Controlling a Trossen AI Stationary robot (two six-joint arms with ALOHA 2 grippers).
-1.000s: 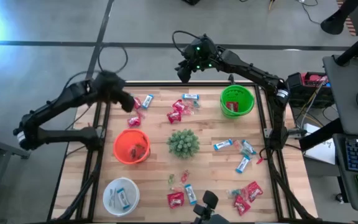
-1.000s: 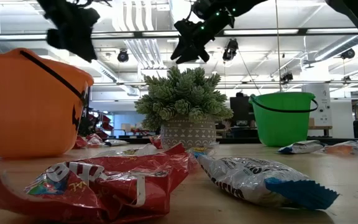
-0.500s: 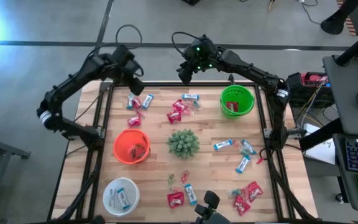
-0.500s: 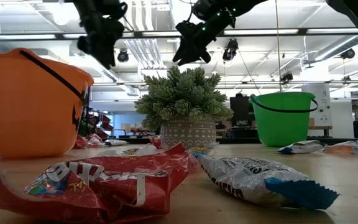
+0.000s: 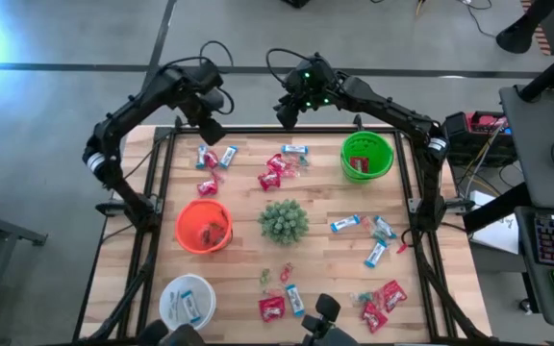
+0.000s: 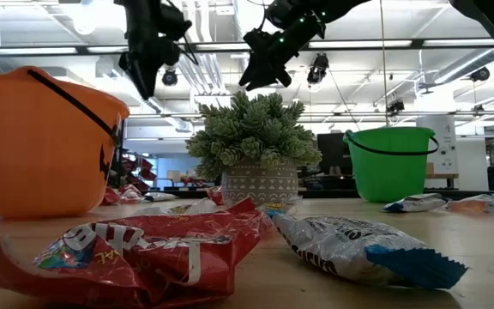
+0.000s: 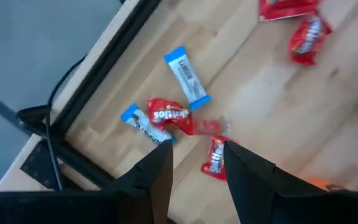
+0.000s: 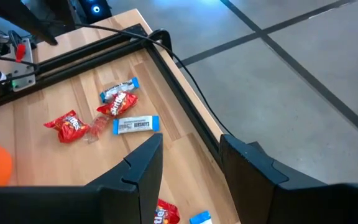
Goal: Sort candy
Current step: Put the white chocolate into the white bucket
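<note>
**Both claws empty and high over the far edge, candy spread across the planks**

The left gripper (image 5: 212,128) hangs above the far-left corner of the pale wood-plank table (image 5: 325,252), its two dark fingers (image 7: 157,177) parted with nothing between them. Right below it lies a small cluster of candy (image 7: 178,121): crinkly red packets and flat blue-and-white bars with glossy wrappers.

The right gripper (image 5: 283,114) sits near the far edge at the middle, fingers (image 8: 143,168) apart too, holding nothing.

More candy is scattered around: a red heap (image 5: 277,171) beyond the spiky plant (image 5: 284,220), blue-and-white bars (image 5: 373,235) on the right, red packets (image 5: 382,302) near the front. The low view catches a crumpled red packet (image 6: 135,249) touching a silvery bar (image 6: 358,249).

Three round plastic buckets: the orange one (image 5: 203,227) holds red pieces, the green one (image 5: 366,157) shows red inside, the white one (image 5: 187,302) holds a bar.
</note>
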